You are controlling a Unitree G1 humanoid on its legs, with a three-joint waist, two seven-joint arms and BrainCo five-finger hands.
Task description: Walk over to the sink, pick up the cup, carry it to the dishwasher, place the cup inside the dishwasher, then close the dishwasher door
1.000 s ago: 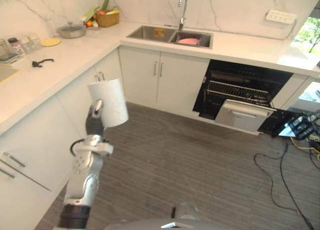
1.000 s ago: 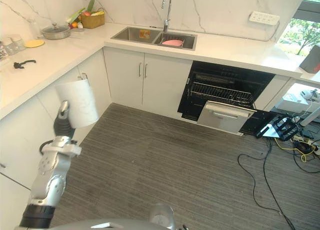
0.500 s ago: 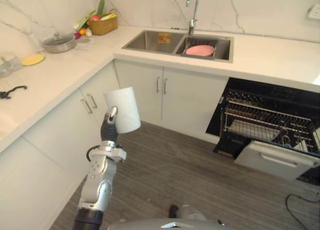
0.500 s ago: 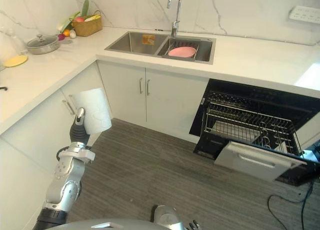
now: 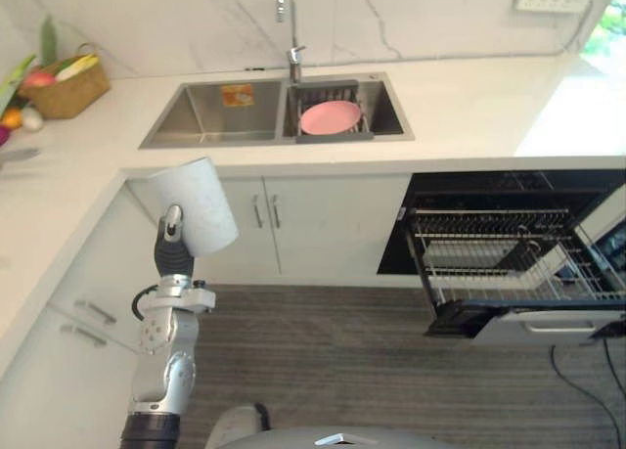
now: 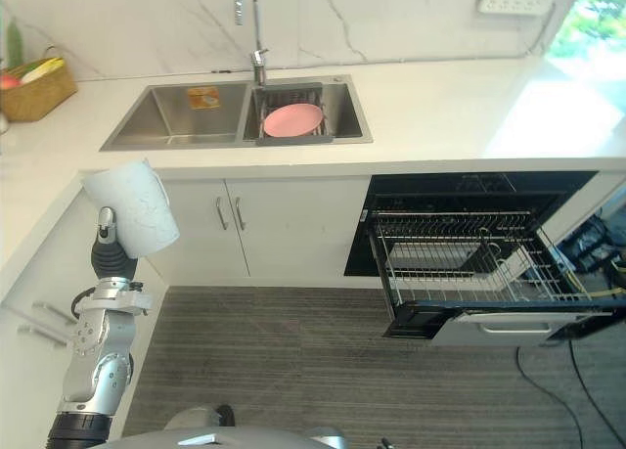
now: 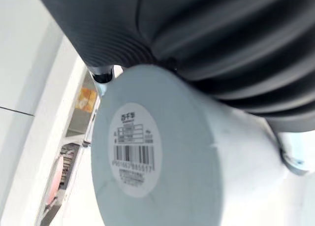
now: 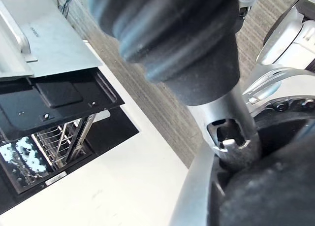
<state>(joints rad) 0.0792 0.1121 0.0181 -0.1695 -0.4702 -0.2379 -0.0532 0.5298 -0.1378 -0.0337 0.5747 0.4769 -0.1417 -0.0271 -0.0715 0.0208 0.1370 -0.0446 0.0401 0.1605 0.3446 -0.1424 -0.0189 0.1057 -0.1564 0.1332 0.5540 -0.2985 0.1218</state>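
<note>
At the left of the frame, the left hand [image 5: 173, 253] is clamped on the cup [image 5: 201, 204], raised in front of the cabinets below the counter's corner. The step in hand looks to be the carry. The cup should travel steadily toward the right, clear of the counter edge, then come down over the pulled-out rack [image 5: 509, 258] of the open dishwasher [image 5: 489, 190]. Whether the right hand [image 8: 167, 34], seen in its wrist view, is open or closed cannot be told. Counted left to right: one basket [image 5: 67, 87], one cup, one sink [image 5: 196, 126] with two basins, one tap [image 5: 290, 28], one pink plate [image 5: 330, 117], one rack.
</note>
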